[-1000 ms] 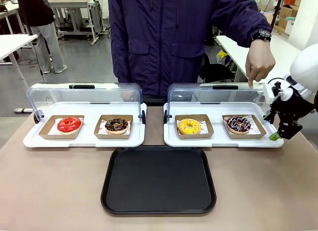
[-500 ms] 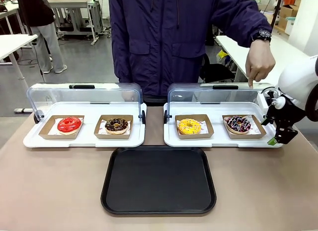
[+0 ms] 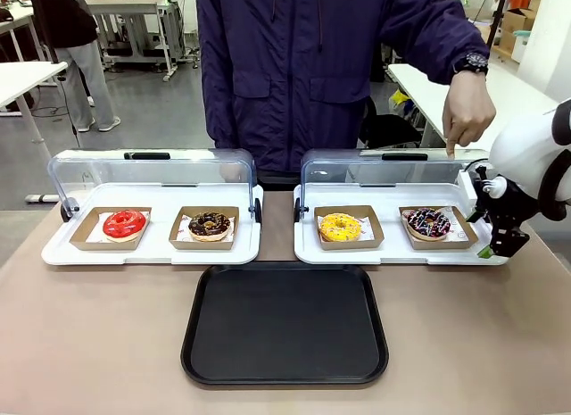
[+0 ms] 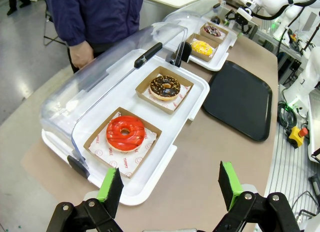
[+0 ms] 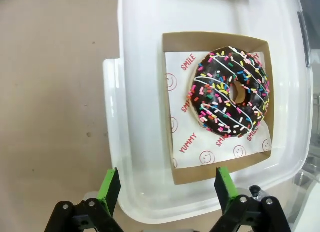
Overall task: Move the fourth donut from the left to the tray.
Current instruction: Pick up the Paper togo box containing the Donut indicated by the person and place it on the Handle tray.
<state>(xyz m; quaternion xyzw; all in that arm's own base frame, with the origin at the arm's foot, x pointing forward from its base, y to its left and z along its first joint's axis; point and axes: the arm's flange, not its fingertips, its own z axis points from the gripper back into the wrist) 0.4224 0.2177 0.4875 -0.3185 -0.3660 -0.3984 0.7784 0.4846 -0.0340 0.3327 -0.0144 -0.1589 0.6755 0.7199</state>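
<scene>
The fourth donut (image 3: 429,222), dark chocolate with white and pink stripes and sprinkles, lies in its brown cardboard holder (image 5: 215,38) on the right white display tray (image 3: 393,253). In the right wrist view the donut (image 5: 230,92) is ahead and to the right of my open right gripper (image 5: 166,184), which hovers over the display tray's end edge. From the front, the right gripper (image 3: 496,244) hangs over that tray's right end. The black tray (image 3: 285,324) lies in the table's middle. My left gripper (image 4: 171,184) is open with nothing in it, above the table near the red donut (image 4: 125,133).
A person stands at the far side, one hand (image 3: 467,112) with a finger on the right display's raised clear lid (image 3: 384,172). The yellow donut (image 3: 340,226) shares that display. The left display (image 3: 152,250) holds the red donut and a chocolate crumb donut (image 3: 210,224).
My right gripper has moved left, closer to the right end of the right display tray. The person's hand and the donuts have stayed put.
</scene>
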